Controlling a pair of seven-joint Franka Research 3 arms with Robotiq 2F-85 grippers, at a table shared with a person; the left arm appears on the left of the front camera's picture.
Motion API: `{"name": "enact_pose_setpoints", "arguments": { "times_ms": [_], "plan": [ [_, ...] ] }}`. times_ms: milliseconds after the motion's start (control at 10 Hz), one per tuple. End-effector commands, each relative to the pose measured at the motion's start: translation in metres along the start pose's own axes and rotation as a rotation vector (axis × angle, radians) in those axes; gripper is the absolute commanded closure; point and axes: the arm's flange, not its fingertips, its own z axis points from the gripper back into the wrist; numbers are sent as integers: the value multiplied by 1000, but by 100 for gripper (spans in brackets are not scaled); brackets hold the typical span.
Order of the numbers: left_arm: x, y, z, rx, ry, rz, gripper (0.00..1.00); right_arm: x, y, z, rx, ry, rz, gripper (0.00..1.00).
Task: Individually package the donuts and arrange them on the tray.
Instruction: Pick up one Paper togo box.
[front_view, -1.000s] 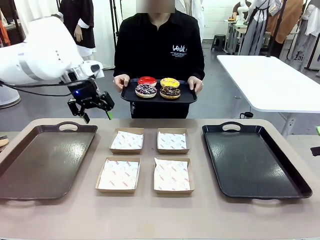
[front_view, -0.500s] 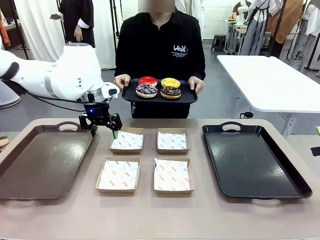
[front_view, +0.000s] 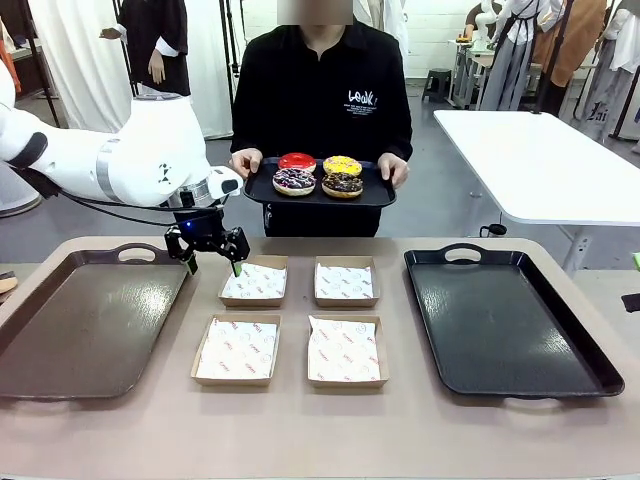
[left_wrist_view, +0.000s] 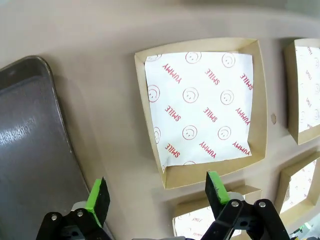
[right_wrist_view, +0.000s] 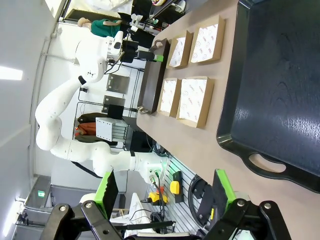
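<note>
robot lab, white robot arm (front_view: 130, 155) at a beige worktable (front_view: 300, 430), concrete floor (front_view: 450, 210), white folding table (front_view: 540, 160)

Left arm (front_view: 150, 165) swung in from picture left toward the middle, its bulk ending lower and nearer the person. Left gripper (front_view: 213, 264) went right and down, from higher up over the table to just over the gap between brown tray (front_view: 60, 330) and far-left paper-lined box (front_view: 253, 283).
</note>
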Motion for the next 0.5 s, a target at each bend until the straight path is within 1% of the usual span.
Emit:
{"name": "enact_pose_setpoints", "arguments": {
  "times_ms": [0, 400],
  "plan": [
    [-2, -1, 0, 7, 12, -2, 0, 0, 0, -1, 23, -11, 10, 0],
    [-2, -1, 0, 7, 12, -2, 0, 0, 0, -1, 23, -11, 10, 0]
  ]
}}
